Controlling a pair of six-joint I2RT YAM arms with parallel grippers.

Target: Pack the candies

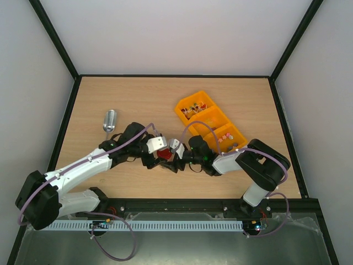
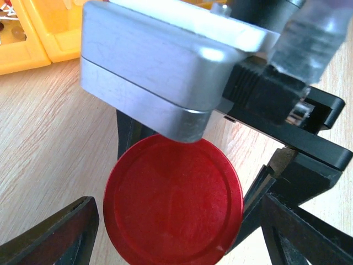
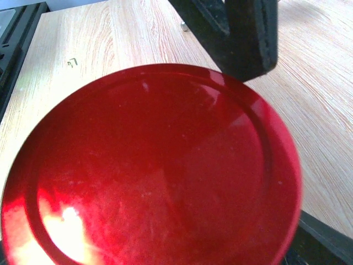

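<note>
The left claw [image 2: 179,218], fingers spread, straddles the red lid [image 2: 165,193], the right claw [image 1: 171,157] grips the jar beneath that lid, and farther right the candies [image 1: 193,109] lie in the orange tray's [image 1: 179,110] compartments.

Left, scoop [image 1: 110,120]; centre, lid [image 1: 164,154]; behind right, tray [image 1: 212,120] holding candies [image 1: 192,109].
</note>
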